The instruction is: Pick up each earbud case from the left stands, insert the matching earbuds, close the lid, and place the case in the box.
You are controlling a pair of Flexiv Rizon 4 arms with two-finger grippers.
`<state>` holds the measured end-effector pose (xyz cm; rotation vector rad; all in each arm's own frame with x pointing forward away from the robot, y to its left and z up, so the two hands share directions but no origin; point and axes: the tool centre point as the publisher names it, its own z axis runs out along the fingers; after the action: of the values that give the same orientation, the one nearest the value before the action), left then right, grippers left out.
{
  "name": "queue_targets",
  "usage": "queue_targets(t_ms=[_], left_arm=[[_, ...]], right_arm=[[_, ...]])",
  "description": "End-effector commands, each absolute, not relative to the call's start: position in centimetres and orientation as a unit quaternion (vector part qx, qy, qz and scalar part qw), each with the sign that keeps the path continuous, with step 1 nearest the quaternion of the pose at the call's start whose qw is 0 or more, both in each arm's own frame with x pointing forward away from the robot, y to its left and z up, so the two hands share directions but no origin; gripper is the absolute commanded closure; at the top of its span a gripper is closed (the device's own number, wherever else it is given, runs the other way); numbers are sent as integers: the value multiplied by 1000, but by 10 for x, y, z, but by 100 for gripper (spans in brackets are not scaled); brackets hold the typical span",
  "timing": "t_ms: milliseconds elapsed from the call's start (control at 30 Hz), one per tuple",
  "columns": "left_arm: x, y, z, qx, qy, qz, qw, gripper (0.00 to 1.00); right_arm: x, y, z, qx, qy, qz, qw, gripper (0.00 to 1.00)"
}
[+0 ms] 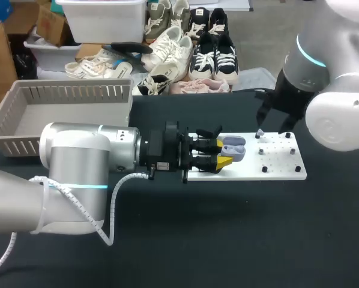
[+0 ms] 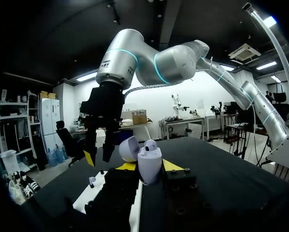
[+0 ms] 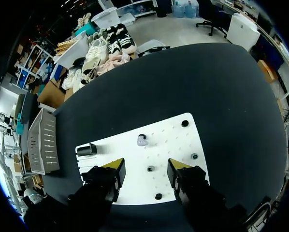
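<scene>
Smooth, rounded, open-lidded case [image 2: 145, 162] in left claw [image 2: 149, 166]

Right gripper [image 3: 145, 167] spread open over white board [image 3: 176, 140] — small earbud [image 3: 142, 141] on it, ahead of fingers.

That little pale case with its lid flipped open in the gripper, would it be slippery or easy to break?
The earbud case looks smooth and rounded, so it is probably slippery in the left gripper. Its open lid joins along one edge only, which is likely the weak spot. Small enough to sit between two fingertips, it is probably light.
</scene>
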<state>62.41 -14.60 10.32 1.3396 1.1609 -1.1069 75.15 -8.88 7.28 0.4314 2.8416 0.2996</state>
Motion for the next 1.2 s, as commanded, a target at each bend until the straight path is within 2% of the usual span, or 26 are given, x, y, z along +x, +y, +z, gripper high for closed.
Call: queue_targets(t_ms=[33,100,233,400,600,800,1200], left_arm=[[623,-146,103,553,482,-456,504,100],[623,-146,103,553,482,-456,504,100],[623,-146,103,553,482,-456,504,100],[623,-146,103,553,482,-456,504,100],[623,-146,103,553,482,-456,504,100],[623,-146,103,553,482,-456,504,100],[623,-146,103,553,482,-456,504,100]], right_arm=[[760,-88,64,147,976,105,123,46],[761,-87,62,149,975,107,126,45],[765,-81,58,151,974,111,130,35],[770,-79,52,156,973,115,127,41],[774,-80,43,158,973,117,122,43],[776,-79,41,157,973,119,121,50],[778,-80,36,161,974,112,114,51]])
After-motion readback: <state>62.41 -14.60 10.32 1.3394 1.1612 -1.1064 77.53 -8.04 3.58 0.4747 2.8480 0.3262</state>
